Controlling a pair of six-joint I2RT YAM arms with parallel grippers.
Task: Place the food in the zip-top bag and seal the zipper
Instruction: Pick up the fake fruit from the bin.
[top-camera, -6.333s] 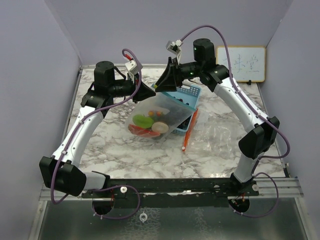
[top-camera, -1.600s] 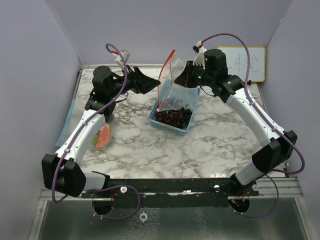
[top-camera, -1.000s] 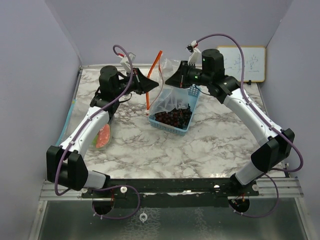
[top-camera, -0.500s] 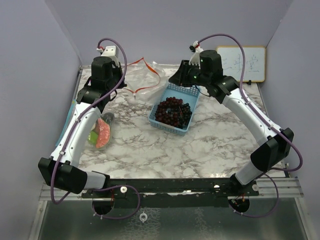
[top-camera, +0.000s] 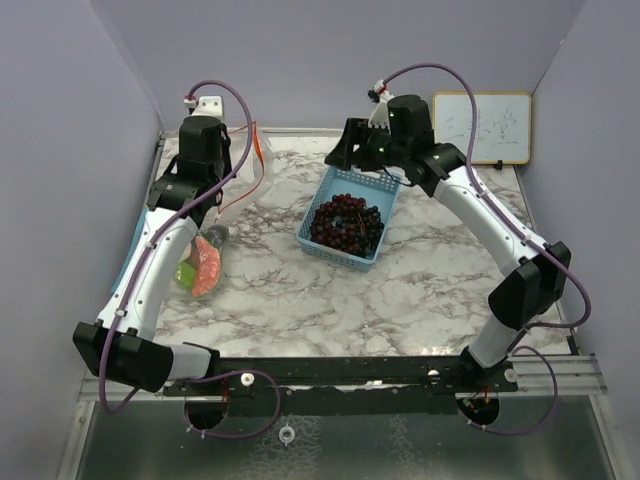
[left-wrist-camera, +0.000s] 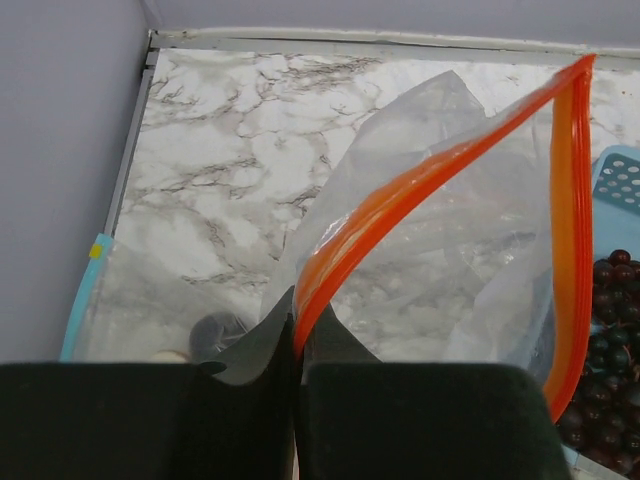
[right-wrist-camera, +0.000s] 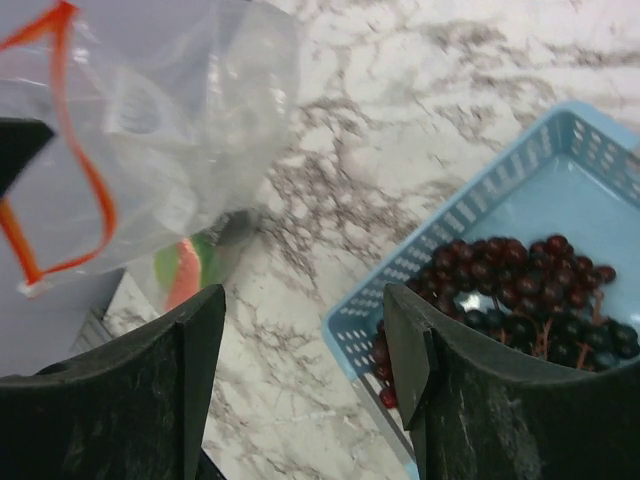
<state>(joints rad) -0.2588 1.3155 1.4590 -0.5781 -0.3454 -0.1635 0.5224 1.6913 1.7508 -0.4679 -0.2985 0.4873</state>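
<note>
The clear zip-top bag (top-camera: 248, 172) with an orange zipper (top-camera: 259, 150) hangs empty and open-mouthed at the back left. My left gripper (top-camera: 228, 168) is shut on the zipper strip (left-wrist-camera: 330, 270); its own view shows the pinch point (left-wrist-camera: 295, 335). Dark purple grapes (top-camera: 346, 222) fill the light-blue basket (top-camera: 380, 184). A watermelon wedge and green food (top-camera: 200, 268) lie on the table by the left arm, also in the right wrist view (right-wrist-camera: 185, 270). My right gripper (top-camera: 340, 152) is open and empty above the basket's far left corner (right-wrist-camera: 305, 335), apart from the bag (right-wrist-camera: 150, 120).
A small whiteboard (top-camera: 482, 127) leans on the back right wall. A teal-edged clear bag (top-camera: 135, 240) lies along the left wall, also in the left wrist view (left-wrist-camera: 82, 300). Grey walls close in on the marble table (top-camera: 420, 290) on three sides.
The right gripper has let go of the bag and stays by the basket. The left gripper has swung the bag leftward, away from over the basket. The grapes stay in the basket.
</note>
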